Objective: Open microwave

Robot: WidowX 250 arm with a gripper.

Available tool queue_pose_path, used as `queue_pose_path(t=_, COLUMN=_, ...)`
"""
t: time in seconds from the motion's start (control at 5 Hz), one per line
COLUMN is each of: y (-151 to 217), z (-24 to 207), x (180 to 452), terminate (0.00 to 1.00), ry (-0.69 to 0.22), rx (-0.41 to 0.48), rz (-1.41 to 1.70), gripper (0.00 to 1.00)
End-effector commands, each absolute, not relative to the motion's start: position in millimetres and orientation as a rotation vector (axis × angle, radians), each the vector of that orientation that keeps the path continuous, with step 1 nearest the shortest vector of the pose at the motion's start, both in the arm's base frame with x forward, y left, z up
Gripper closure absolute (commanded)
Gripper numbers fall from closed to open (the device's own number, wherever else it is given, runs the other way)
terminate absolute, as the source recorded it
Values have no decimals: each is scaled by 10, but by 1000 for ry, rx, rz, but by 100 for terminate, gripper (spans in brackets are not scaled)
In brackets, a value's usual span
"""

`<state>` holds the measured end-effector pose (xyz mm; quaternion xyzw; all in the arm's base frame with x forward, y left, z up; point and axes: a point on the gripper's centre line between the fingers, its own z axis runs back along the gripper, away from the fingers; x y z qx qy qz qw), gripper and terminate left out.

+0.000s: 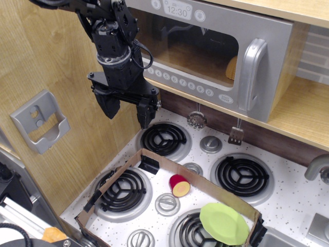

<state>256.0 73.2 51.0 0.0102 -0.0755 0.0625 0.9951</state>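
Note:
The grey toy microwave (216,49) sits on a wooden shelf at the top, its clear window door closed. Its chunky silver vertical handle (253,74) is on the door's right side. A row of round white buttons (186,82) runs under the window, and a 12:30 display (177,10) is on top. Something yellow shows inside behind the window. My black gripper (127,113) hangs open and empty in front of the microwave's left end, below the door, far left of the handle.
Below is a white toy stove (288,200) with black coil burners and silver knobs. A cardboard frame (205,188) lies on it, with a red and yellow toy (180,185) and a green plate (223,224). A grey wall holder (40,121) is on the left panel.

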Motion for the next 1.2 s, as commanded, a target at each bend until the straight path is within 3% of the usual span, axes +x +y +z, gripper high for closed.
queue_pose_path(t=0.0, y=732, z=510, x=2560, terminate=0, ry=-151, rx=20, rz=125, gripper=0)
queue_pose_path(t=1.0, y=63, z=1375, x=3041, terminate=0, ry=-336, rx=-10, rz=22, gripper=0)
